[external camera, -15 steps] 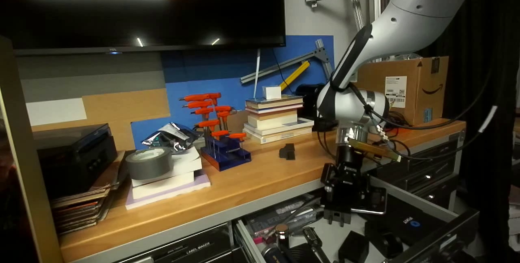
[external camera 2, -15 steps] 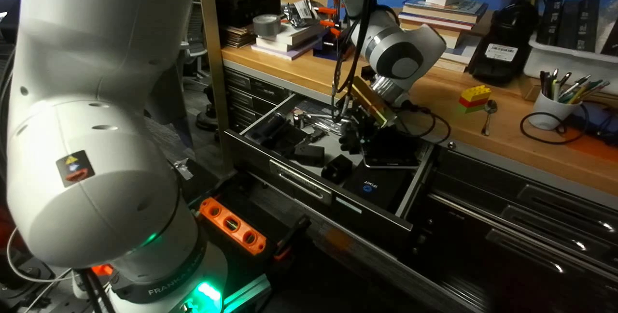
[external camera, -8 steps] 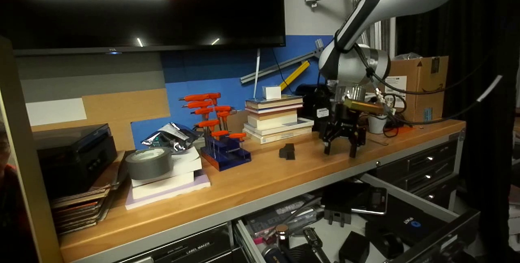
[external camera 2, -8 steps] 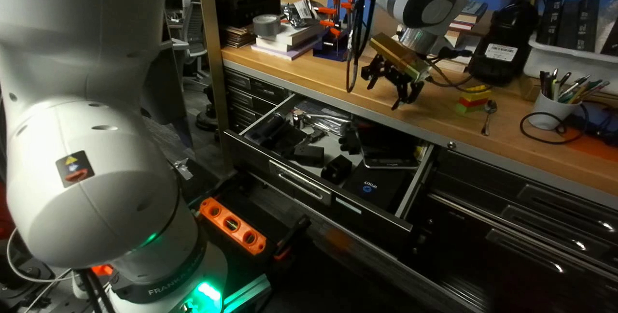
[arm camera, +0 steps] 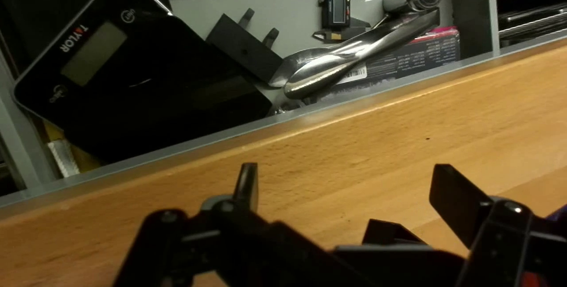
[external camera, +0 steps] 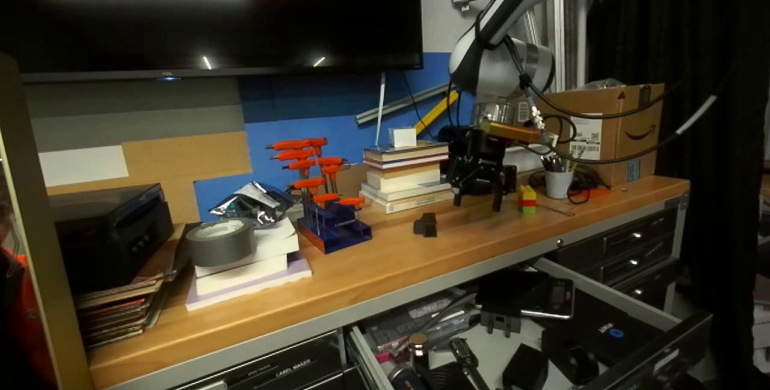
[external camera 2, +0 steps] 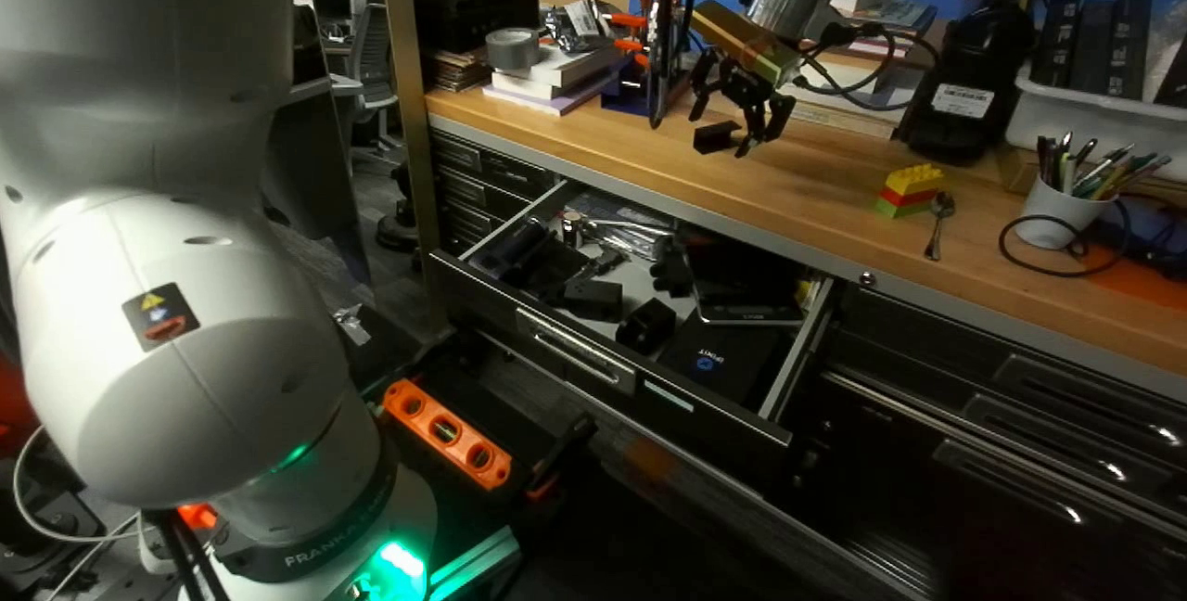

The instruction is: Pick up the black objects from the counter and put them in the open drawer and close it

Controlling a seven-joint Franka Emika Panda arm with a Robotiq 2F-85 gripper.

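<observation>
Wooden tabletop (external camera: 391, 253) carries the black block (external camera: 428, 225) behind the drawer (external camera 2: 580, 355), which stands pulled out presumably to receive it; above and behind the drawer, the tool (external camera: 477, 204) holds nothing, jaws spread wide, probably so they can straddle that block

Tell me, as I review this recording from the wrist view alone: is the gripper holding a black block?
Observer: No. In an exterior view, the black block lies on the counter, with a gap between it and the gripper.
Operator: I see the inside of the drawer but not its front; does a handle show anywhere?
Observer: Yes, in an exterior view the handle shows on the drawer's front.
</observation>
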